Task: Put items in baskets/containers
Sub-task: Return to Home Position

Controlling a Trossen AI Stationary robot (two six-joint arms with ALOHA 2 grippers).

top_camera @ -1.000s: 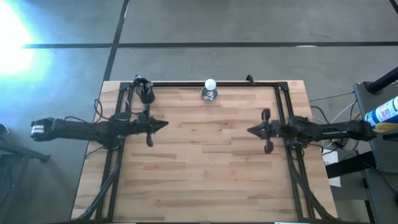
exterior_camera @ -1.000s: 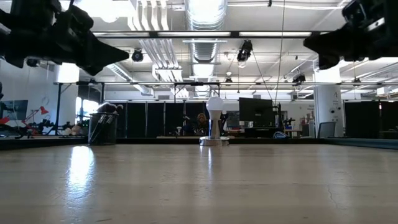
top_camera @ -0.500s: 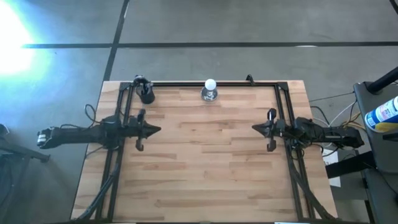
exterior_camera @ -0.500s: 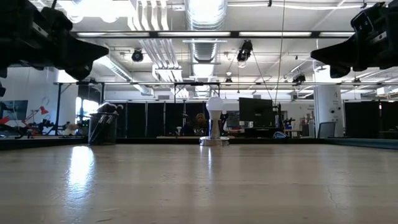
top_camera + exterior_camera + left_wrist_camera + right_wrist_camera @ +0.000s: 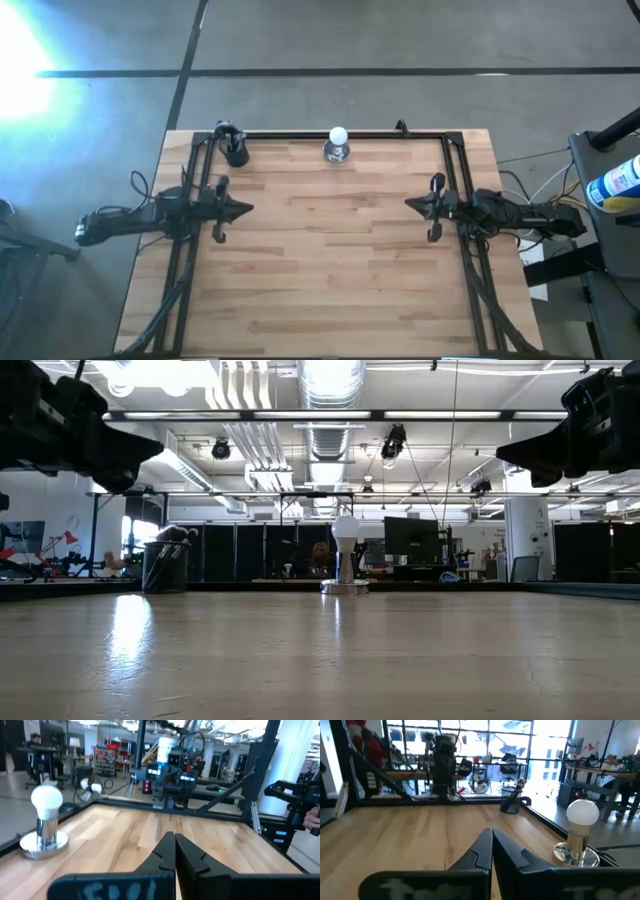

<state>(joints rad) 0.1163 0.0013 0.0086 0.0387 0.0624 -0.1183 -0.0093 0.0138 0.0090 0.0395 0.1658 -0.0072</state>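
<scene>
Brushes [image 5: 226, 130] fill the cup [image 5: 237, 154], upper left. Left claw [image 5: 247, 209] and right claw [image 5: 408, 206], both closed and empty, I'd retract level.

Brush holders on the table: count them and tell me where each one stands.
1. The black brush holder stands near the table's far left corner, with brushes in it. No second one shows, and none seems hidden.

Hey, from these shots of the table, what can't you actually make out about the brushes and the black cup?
- How many brushes stand in the black cup: too small in the high view, a dark clump in the low view, far off in the right wrist view.
- Cup's inside: hidden by its wall in the low view.
- Cup itself: outside the left wrist view, which shows the white ball instead.
</scene>
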